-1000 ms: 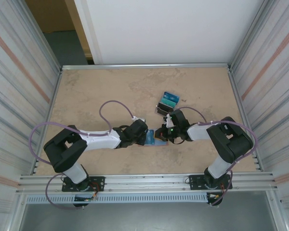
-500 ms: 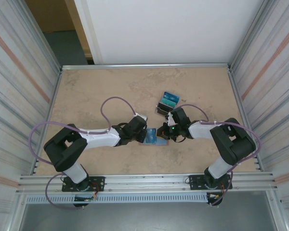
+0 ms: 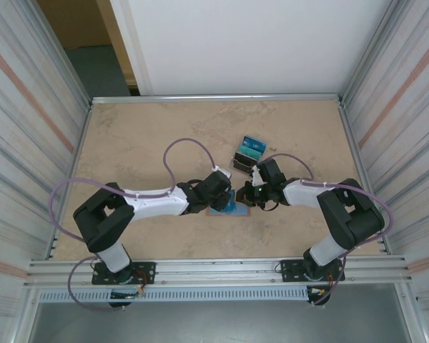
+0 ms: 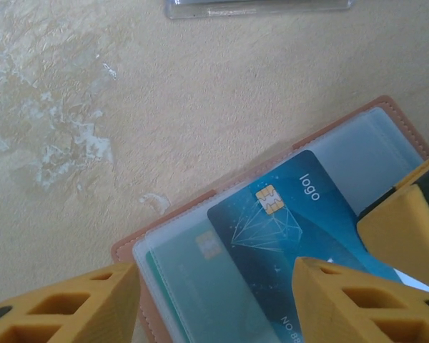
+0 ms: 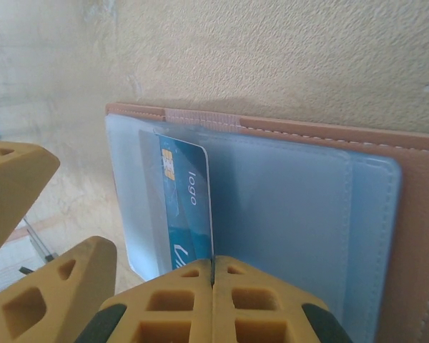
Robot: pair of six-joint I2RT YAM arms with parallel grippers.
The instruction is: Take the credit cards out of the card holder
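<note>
Tabletop (image 4: 200,93): card holder (image 5: 343,130) lies under wide-spread left hand (image 4: 214,275); right hand (image 5: 213,266) closed at credit card (image 5: 189,207).

Our bench (image 4: 164,107) is sandy beige, mottled with whitish patches. The holder (image 5: 422,250) is salmon pink with a pale stitched line near its edge, and its sleeves are a clear, faint blue. One card (image 4: 286,229) is deep teal with a gold chip, white "logo" lettering and a diamond of thin pale lines. Another card (image 4: 200,286) looks pale green. The left hand (image 4: 207,304) and right hand (image 5: 213,300) are yellow-orange, with some black.
</note>
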